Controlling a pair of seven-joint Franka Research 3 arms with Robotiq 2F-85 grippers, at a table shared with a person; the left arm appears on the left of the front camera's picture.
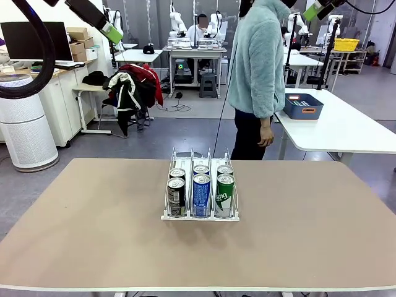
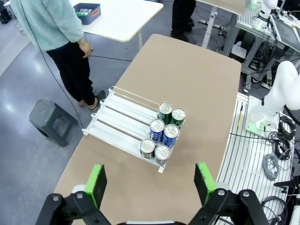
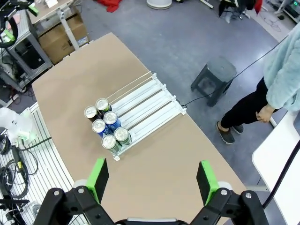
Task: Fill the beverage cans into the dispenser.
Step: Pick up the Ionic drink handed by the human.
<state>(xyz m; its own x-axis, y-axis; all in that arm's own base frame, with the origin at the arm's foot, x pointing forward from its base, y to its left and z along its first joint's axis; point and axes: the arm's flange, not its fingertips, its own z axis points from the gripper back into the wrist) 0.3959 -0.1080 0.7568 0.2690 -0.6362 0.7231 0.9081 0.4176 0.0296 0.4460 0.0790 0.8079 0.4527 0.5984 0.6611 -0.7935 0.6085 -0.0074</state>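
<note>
Six beverage cans [image 1: 202, 193] — two each of black, blue and green — sit at the front end of the white dispenser [image 1: 193, 154], mid-worktop [image 1: 86, 223]. The left gripper [image 2: 152, 182] and right gripper [image 3: 153, 179] hang high above, jaws spread wide and empty.

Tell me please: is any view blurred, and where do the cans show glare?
Front view: sharp, even light, faint sheen on the cans. Left wrist view: sharp, silver can tops bright, no hard shadows on the table. Right wrist view: likewise sharp.
</note>
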